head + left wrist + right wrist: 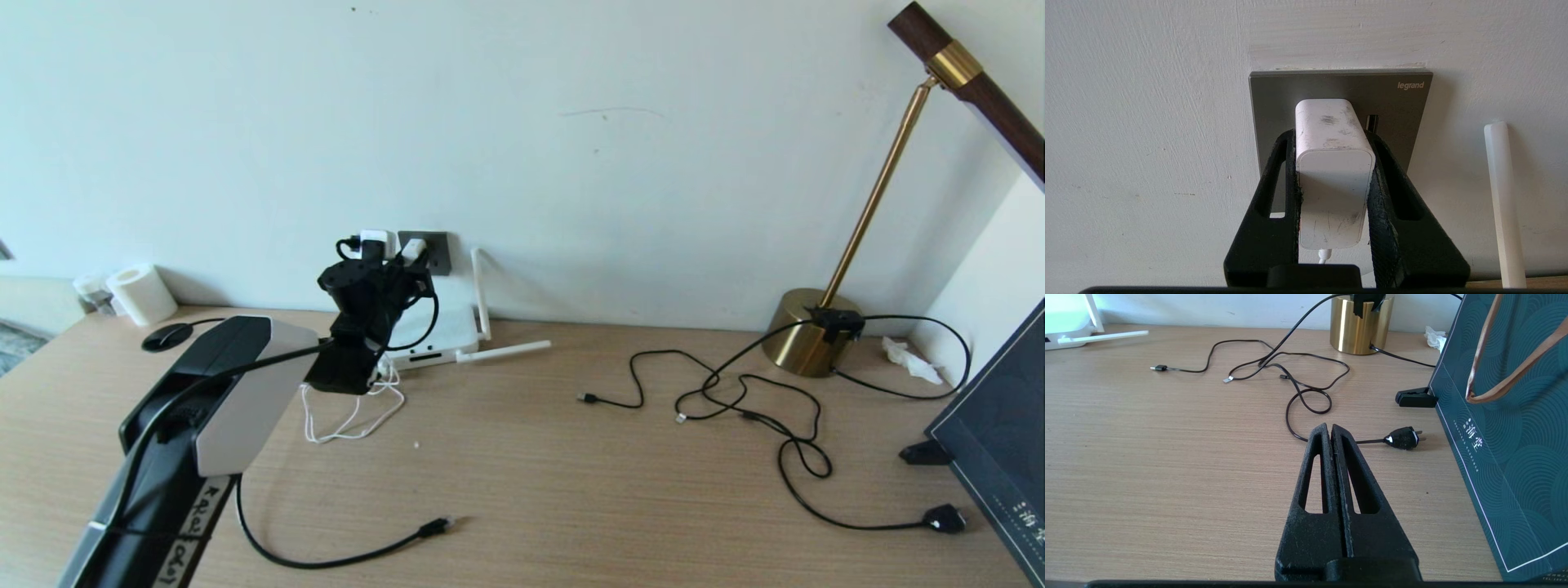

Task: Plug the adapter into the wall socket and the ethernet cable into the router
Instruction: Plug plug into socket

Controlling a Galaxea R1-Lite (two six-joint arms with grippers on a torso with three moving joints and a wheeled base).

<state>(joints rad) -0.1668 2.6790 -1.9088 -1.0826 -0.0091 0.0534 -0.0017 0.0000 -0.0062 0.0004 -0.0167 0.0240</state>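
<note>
The worktop (571, 490) filled the lower frame, with the router (437, 335) at centre-left against the wall under the wall socket (1341, 87). The left gripper (1333, 141) was raised there, jaws clenched on the adapter (1333, 171) — its far end at the socket face. The right gripper (1330, 430) hovered low with jaws pressed together, empty, and the ethernet cable (326, 559) lay at lower left.

White cube adapter (1335, 175) sits pressed vs dark grey wall socket (1274, 106), thin white cord looping down to desk. Flat white router (433, 331) lies below socket, 2 antennas visible. Black ethernet cable (326, 559) lies loose on desk, plug unconnected.
</note>
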